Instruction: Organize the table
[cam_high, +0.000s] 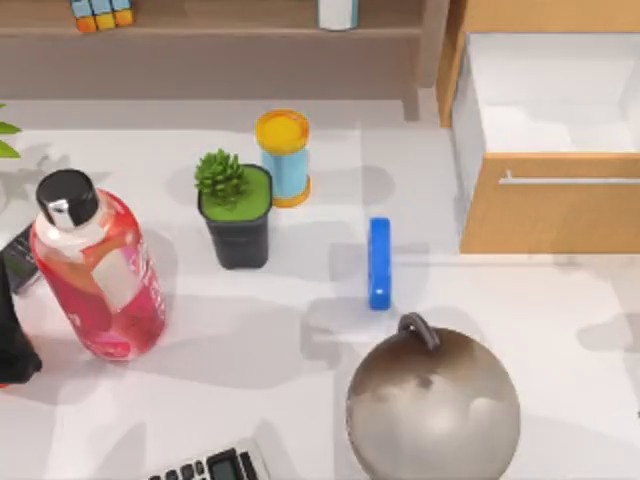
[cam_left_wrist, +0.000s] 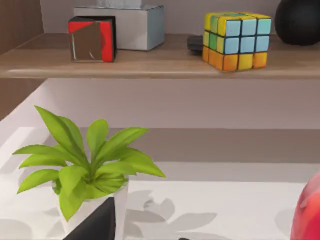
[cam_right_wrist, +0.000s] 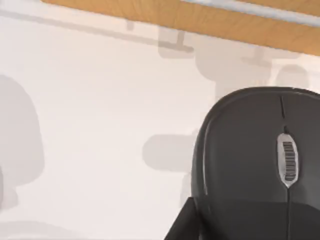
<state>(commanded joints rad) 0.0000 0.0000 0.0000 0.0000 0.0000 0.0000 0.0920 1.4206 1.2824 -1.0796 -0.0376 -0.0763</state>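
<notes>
The pale table (cam_high: 300, 400) carries a pink bottle (cam_high: 100, 275) with a black cap at the left. A black pot with a green succulent (cam_high: 236, 215) and a blue spool with yellow ends (cam_high: 284, 158) stand mid-table. A blue bar (cam_high: 379, 263) lies flat beside them. In front sits a grey ball with a dark handle (cam_high: 432, 405). My left arm (cam_high: 14, 345) is at the table's left edge. A black mouse (cam_right_wrist: 260, 160) lies close under my right wrist camera, near the drawer front (cam_right_wrist: 210, 27).
A light-wood cabinet with its drawer (cam_high: 550, 100) pulled open stands at the back right. The brown shelf (cam_left_wrist: 160, 62) at the back holds a colour cube (cam_left_wrist: 236, 40), a red-silver block and a grey box. A leafy plant (cam_left_wrist: 85, 165) and a calculator (cam_high: 215, 465) sit near the edges.
</notes>
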